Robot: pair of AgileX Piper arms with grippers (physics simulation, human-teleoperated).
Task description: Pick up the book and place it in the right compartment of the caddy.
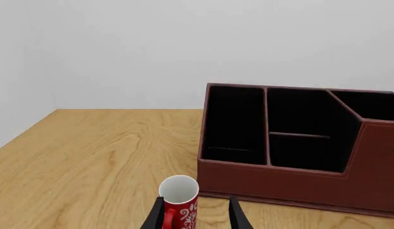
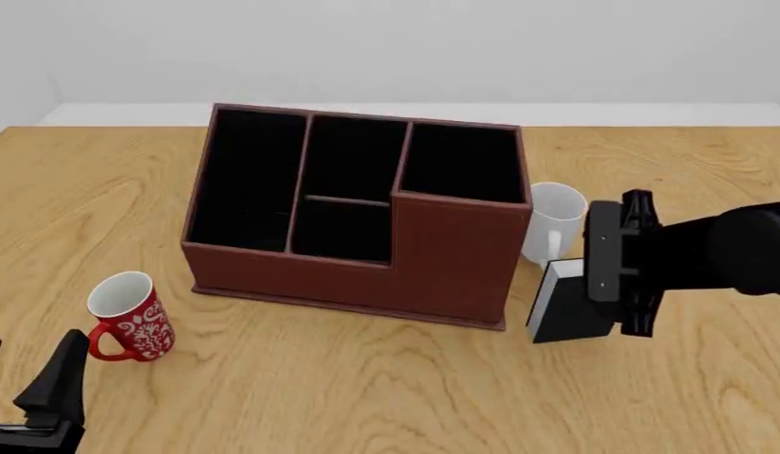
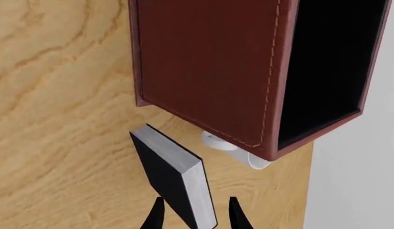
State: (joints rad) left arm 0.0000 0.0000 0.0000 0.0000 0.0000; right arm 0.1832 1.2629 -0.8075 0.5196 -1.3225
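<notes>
has the book (image 2: pixel 569 305) between the two fingers of the right gripper (image 2: pixel 620 274), open around the covers near one end, probably so the rest of the book will hang free to go into the caddy (image 2: pixel 453 255) first. the book stands on the table just off the caddy's right end, toward the front-right part of the tabletop (image 2: pixel 364 388). it is outside the tall front wall, beside and below the right compartment (image 2: pixel 463 163), so a lift above the rim looks needed before any move across. stands near the white mug (image 2: pixel 554 220), which sits between the book and the caddy's back right corner, a likely thing to knock on the way up.

shows a small, thick block: plain matte black covers, pale page edges, sharp square corners, no print or title. looks stiff and easy to pinch flat across the covers.

rests the left gripper (image 1: pixel 195 217) low near the tabletop's front-left corner, open and empty, with the red mug (image 1: pixel 180 201) standing just ahead of its fingertips.
</notes>
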